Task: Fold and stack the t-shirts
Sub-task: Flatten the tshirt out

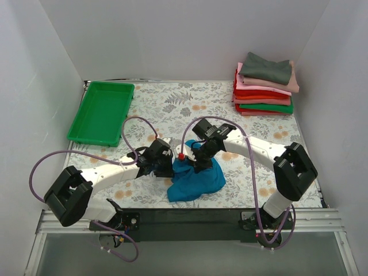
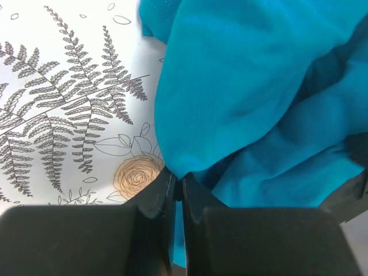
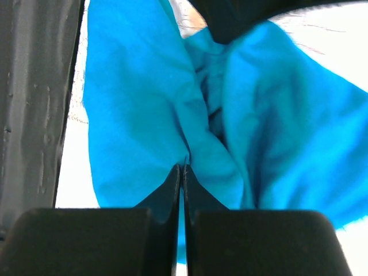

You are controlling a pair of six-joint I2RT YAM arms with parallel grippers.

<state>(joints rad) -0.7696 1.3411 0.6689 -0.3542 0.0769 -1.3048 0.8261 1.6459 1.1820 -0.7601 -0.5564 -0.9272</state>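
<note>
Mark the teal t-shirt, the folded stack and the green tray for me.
teal t-shirt (image 1: 198,183), top external view, on the bunched cloth near the table's front edge.
folded stack (image 1: 265,86), top external view, on the pink layer under the grey top shirt.
green tray (image 1: 102,114), top external view, on its bare floor.

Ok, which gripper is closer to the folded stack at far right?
Right. The right gripper, shut on the teal t-shirt, sits left of and nearer than the folded stack; the left gripper pinches the same shirt farther left.
</note>
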